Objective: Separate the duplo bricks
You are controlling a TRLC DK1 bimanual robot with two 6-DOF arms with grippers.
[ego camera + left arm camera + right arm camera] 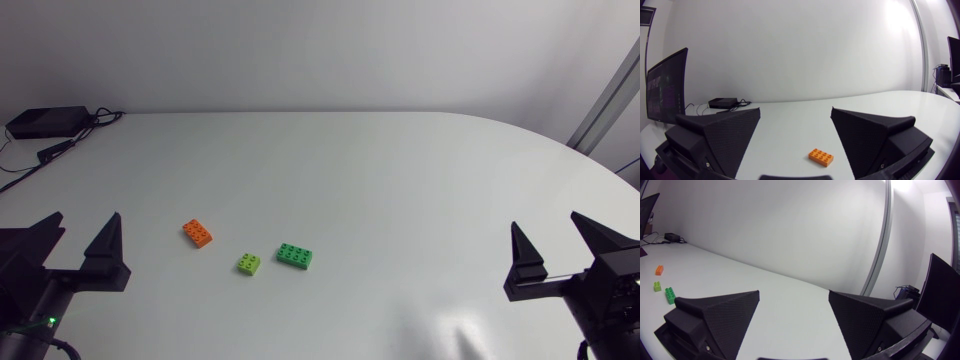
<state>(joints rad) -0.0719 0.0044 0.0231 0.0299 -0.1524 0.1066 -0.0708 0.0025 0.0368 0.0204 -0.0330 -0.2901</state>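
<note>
Three bricks lying singly on the white counter (400,170), lower left of centre in the head view, none touching another. Orange brick (198,233) farthest left: oblong, studs up, long axis slanting from upper left to lower right. Small lime brick (250,264) below and right of it: squarish, studs up, turned slightly. Darker green brick (295,256) just right of the lime one: oblong, studs up, long axis nearly left to right, dipping a little rightward. Left hand (85,225) at the lower left corner, fingers spread wide, holding nothing, with the orange brick ahead of the gap in its wrist view. Right hand (547,228) at the lower right, likewise wide, well apart from the bricks.
</note>
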